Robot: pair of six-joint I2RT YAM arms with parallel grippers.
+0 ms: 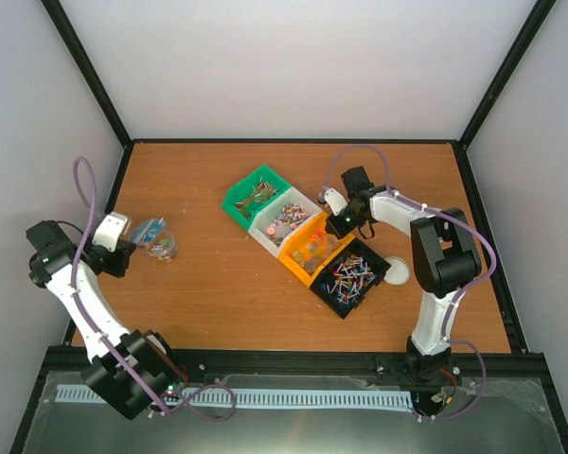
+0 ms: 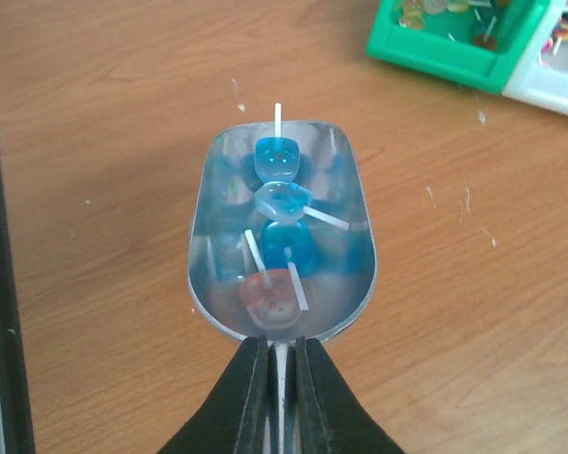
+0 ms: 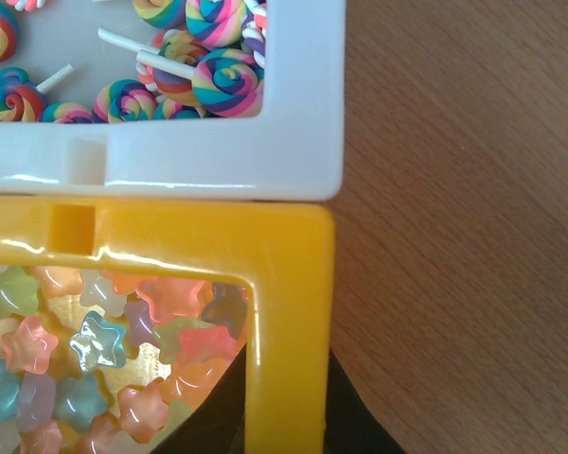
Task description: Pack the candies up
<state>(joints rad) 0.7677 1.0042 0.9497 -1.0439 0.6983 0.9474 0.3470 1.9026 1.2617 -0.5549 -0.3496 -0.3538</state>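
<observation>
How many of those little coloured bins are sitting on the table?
4, side by side in one diagonal row: green bin farthest back, then white bin, orange bin, and black bin nearest the front. None seems hidden.

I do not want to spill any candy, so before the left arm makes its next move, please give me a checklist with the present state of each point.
1. Left end effector shut on the handle of the scoop: ok.
2. Candies lie inside the scoop, none over its rim: ok.
3. Scoop held level: cannot tell.
4. Scoop's mouth lined up over the clear container: cannot tell.
5. Right end effector clamps the wall of the yellow bin: ok.
</observation>
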